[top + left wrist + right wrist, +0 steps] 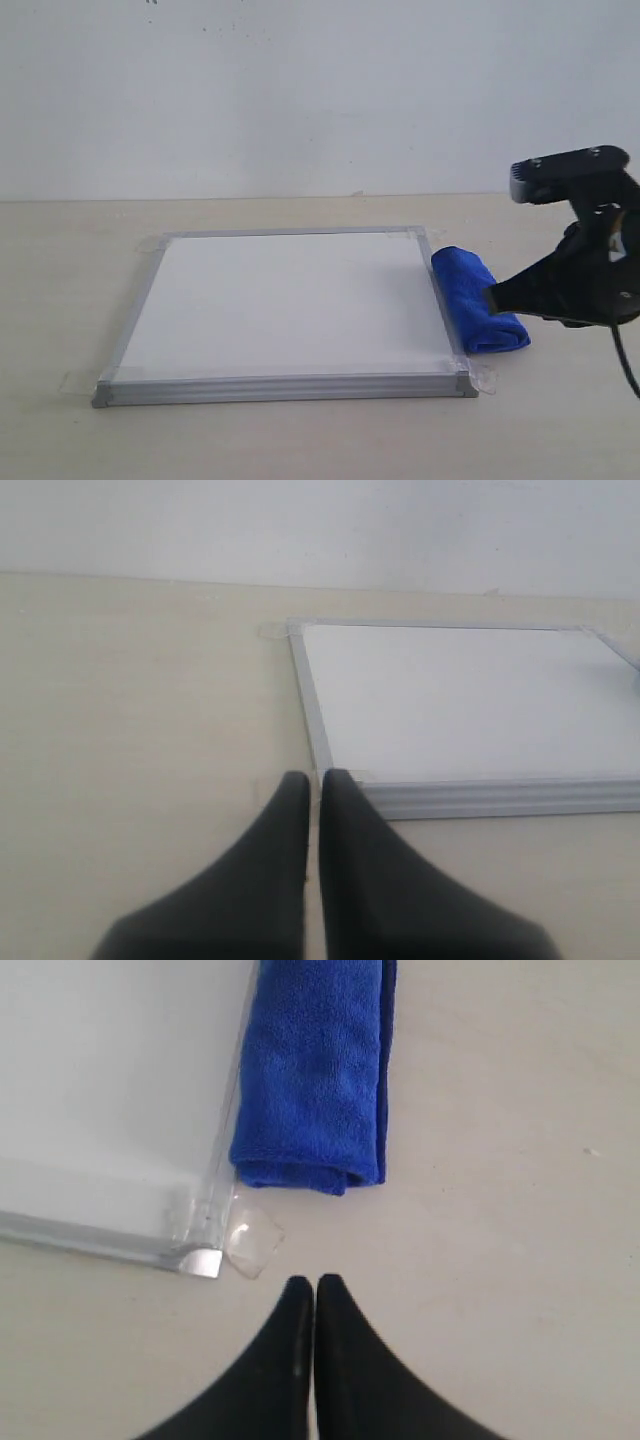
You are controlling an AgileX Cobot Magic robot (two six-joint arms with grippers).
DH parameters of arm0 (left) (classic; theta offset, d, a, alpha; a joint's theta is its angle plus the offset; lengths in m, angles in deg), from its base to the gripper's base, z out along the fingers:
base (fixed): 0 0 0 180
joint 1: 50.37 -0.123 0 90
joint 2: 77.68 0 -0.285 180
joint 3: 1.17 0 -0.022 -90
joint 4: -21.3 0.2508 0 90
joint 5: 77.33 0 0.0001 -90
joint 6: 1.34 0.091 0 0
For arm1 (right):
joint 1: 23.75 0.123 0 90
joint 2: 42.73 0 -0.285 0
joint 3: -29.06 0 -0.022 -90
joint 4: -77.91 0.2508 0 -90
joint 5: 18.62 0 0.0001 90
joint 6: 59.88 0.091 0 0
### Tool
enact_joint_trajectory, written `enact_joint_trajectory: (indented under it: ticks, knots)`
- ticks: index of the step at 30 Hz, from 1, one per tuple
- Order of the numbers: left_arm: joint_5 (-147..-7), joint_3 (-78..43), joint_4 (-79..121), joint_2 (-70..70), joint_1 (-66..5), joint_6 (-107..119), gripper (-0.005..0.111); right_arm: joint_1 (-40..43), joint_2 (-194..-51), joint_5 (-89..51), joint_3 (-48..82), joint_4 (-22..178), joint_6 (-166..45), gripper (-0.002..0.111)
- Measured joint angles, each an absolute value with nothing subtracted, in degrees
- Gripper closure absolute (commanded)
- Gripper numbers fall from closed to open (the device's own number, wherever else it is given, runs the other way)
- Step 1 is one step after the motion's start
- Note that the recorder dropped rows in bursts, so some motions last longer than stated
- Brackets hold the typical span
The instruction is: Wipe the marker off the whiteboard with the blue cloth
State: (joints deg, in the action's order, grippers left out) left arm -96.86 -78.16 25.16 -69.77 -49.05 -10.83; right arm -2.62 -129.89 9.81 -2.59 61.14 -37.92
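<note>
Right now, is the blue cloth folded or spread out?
Folded: the blue cloth lies as a thick, layered bundle beside the whiteboard, its doubled edges showing.

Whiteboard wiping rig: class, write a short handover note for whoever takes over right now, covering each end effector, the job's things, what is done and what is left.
Left end effector: shut, empty, near a whiteboard corner.
Right end effector: shut, empty, just short of the blue cloth.
Cloth: folded on the table, alongside the board's right edge.
Done: no marker line shows on the board.
Left: seemingly nothing; check the surface.
</note>
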Motion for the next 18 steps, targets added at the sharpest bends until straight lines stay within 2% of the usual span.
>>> enact_joint_trajectory:
  ticks: [6,18]
  knots:
    - [-96.9,-78.2,25.2,-69.8,-49.1,-10.8,0.103,-2.6,-114.1,13.0,-5.4,69.4,-37.2,0.108]
    - [-96.9,-78.2,25.2,-69.8,-49.1,-10.8,0.103,-2.6,-109.9,12.1,-5.4,69.6,-37.0,0.108]
